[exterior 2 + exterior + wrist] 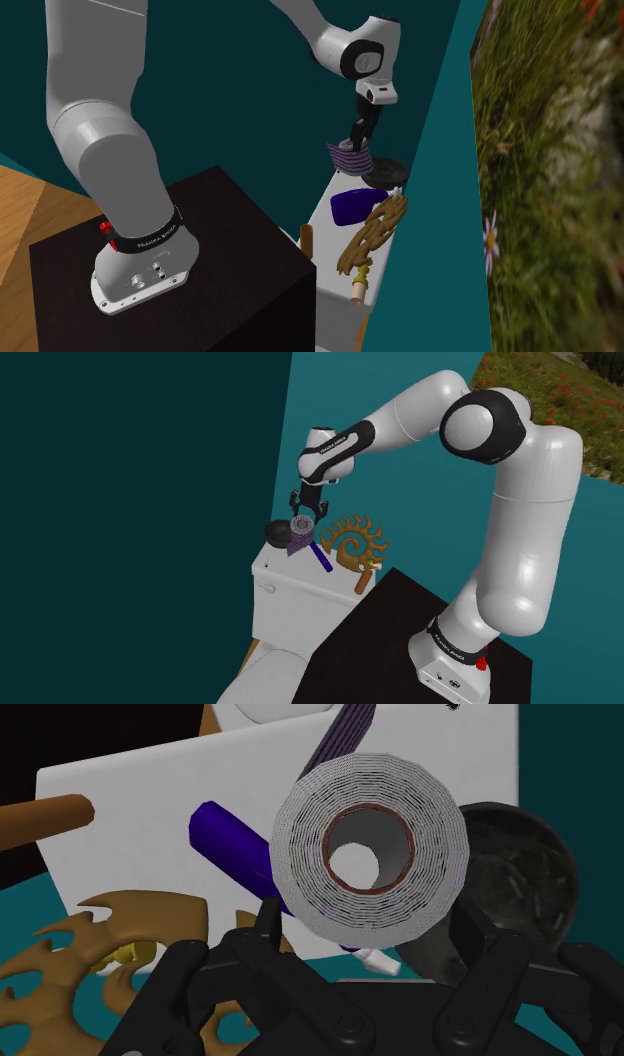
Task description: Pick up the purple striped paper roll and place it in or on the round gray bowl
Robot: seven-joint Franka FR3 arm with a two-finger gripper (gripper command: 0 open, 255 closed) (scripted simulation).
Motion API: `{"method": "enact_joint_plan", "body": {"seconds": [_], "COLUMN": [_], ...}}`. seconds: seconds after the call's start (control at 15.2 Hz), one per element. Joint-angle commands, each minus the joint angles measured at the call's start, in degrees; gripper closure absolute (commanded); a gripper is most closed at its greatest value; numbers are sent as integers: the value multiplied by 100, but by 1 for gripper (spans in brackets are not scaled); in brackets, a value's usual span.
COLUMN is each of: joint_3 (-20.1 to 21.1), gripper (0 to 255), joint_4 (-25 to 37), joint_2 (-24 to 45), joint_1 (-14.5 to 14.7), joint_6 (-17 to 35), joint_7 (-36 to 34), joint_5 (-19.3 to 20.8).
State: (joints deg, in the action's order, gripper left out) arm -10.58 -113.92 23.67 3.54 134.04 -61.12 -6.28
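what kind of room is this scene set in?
Probably a bathroom: the things sit on a white toilet tank, the toilet's seat shows below it, and a paper roll is held above the tank.

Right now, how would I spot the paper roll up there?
Find the white toilet tank that the white arm reaches over. Between the black jaws above it is the paper roll: a grey-white ringed drum with a hollow core and a purple striped tail. Its neighbours are a dark bowl, a solid purple tube and a brown spiked spiral.
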Motion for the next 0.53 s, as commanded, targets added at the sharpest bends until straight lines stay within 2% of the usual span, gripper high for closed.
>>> {"method": "enact_joint_plan", "body": {"seconds": [0.0,0.2,0.46], "joint_3": [-17,-33,-44], "gripper": [255,255,255], "joint_4": [8,33,1264], "joint_2": [-133,-249,383], "joint_1": [20,32,-181], "joint_6": [-136,-274,-886], "joint_7": [-32,-53,127], "joint_5": [36,68,-15]}}
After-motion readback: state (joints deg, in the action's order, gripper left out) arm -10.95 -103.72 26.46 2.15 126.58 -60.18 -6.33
